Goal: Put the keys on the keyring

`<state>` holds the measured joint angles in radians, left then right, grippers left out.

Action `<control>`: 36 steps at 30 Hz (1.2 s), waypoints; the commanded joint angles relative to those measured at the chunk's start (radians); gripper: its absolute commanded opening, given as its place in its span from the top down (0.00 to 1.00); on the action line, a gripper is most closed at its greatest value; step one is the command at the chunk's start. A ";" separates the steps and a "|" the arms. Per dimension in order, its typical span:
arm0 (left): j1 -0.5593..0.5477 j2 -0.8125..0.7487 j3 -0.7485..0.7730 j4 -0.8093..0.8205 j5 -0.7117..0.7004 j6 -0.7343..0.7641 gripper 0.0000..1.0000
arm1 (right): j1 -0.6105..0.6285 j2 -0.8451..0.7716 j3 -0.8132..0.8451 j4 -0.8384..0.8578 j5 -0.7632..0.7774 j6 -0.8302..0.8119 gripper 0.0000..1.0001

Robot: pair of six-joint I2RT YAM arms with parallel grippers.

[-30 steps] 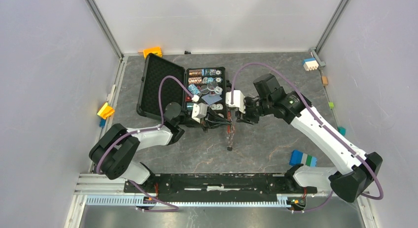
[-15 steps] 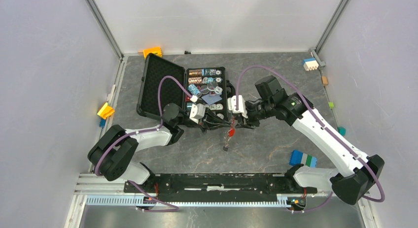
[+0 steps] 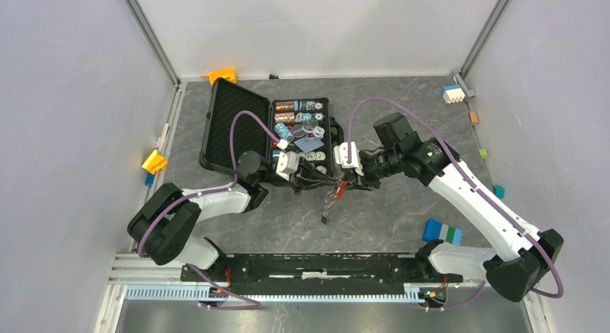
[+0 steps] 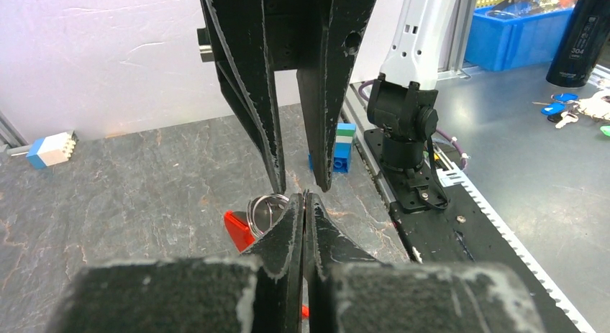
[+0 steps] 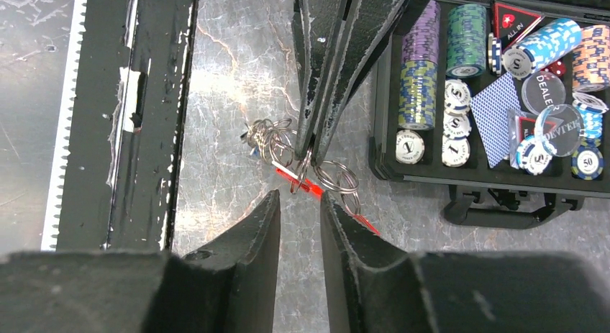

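Rail [image 3: 309,265]: black bar along the near edge, where both arms are bolted.
Blue block [image 3: 441,232]: sits on the table near the right arm's base, well clear of the work.
Left gripper [image 4: 303,203]: fingers pressed together, pinching the keyring by its edge above the table.
Right gripper [image 5: 298,202]: fingers spread with nothing between them, tips just beside the left's pinch, facing it.
Keyring [image 5: 337,179]: thin silvery coils held up between the two arms. Its red tag [image 4: 237,231] hangs just under the ring.
Keys [image 5: 260,140]: a small silvery bunch with a blue speck, close beside the ring. It's too tangled and small to tell whether either key is threaded yet.
Step in hand: looks like the right arm lining up to take a key or work the coil while the left acts as a vice.
Doing it well: the pinch should be firm and near one side, so the split end is exposed. The right fingers should close on a key's coloured head, not the tag or chain. From there, the key's hole is fed onto the split end and walked round the coil.
Risk: the dangling bunch may swing, and a squeeze on the ring itself could twist it out of the left's grip.
Case [image 3: 231,124]: open poker-chip case lying beyond the grippers, not involved.
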<state>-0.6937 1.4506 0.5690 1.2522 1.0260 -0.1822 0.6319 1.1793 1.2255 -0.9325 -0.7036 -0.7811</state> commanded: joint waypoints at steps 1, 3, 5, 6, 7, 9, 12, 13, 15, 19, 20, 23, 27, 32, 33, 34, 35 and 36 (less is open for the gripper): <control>-0.003 -0.032 0.004 0.047 -0.003 -0.007 0.98 | -0.003 0.017 -0.012 0.036 -0.041 0.020 0.71; -0.003 -0.033 0.004 0.046 -0.004 -0.007 0.98 | -0.003 0.020 -0.016 0.036 -0.051 0.020 0.72; -0.003 -0.035 0.004 0.043 -0.004 -0.005 0.98 | -0.002 0.020 -0.020 0.041 -0.057 0.020 0.72; -0.003 -0.034 0.005 0.042 -0.004 -0.005 0.98 | -0.003 0.020 -0.023 0.044 -0.057 0.023 0.72; -0.003 -0.034 0.005 0.042 -0.004 -0.005 0.98 | -0.003 0.020 -0.026 0.047 -0.057 0.026 0.73; -0.004 -0.036 0.006 0.040 -0.004 -0.005 0.98 | -0.003 0.020 -0.026 0.053 -0.057 0.030 0.76; -0.004 -0.036 0.004 0.038 -0.003 -0.004 0.98 | -0.003 0.022 -0.025 0.059 -0.054 0.034 0.82; -0.003 -0.036 0.004 0.036 -0.003 -0.002 0.98 | -0.003 0.022 -0.025 0.060 -0.053 0.035 0.83; -0.003 -0.038 0.003 0.032 -0.001 0.002 0.98 | -0.003 0.022 -0.023 0.060 -0.051 0.037 0.86; -0.003 -0.038 0.004 0.035 0.003 0.003 0.98 | -0.003 0.022 -0.033 0.061 -0.047 0.037 0.96; -0.003 -0.038 0.005 0.037 0.005 0.001 0.98 | -0.003 0.022 -0.037 0.064 -0.046 0.037 0.97; -0.003 -0.038 0.007 0.050 0.014 -0.007 0.98 | -0.003 0.021 -0.049 0.068 -0.042 0.036 1.00; -0.003 -0.040 0.008 0.061 0.027 -0.013 0.98 | -0.004 0.023 -0.060 0.068 -0.040 0.034 1.00; -0.004 -0.043 0.008 0.067 0.037 -0.022 0.98 | -0.003 0.034 -0.057 0.067 -0.045 0.037 1.00; -0.004 -0.044 0.008 0.067 0.038 -0.024 0.98 | -0.002 0.037 -0.057 0.066 -0.049 0.038 1.00; -0.004 -0.044 0.009 0.070 0.039 -0.026 0.98 | -0.004 0.041 -0.057 0.068 -0.051 0.039 1.00; -0.004 -0.044 0.009 0.073 0.040 -0.030 0.98 | -0.003 0.044 -0.054 0.067 -0.055 0.040 1.00; -0.004 -0.043 0.008 0.077 0.042 -0.034 0.98 | -0.002 0.050 -0.052 0.067 -0.056 0.041 1.00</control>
<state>-0.6937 1.4441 0.5690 1.2514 1.0538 -0.1825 0.6319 1.2114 1.1717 -0.8726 -0.7452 -0.7521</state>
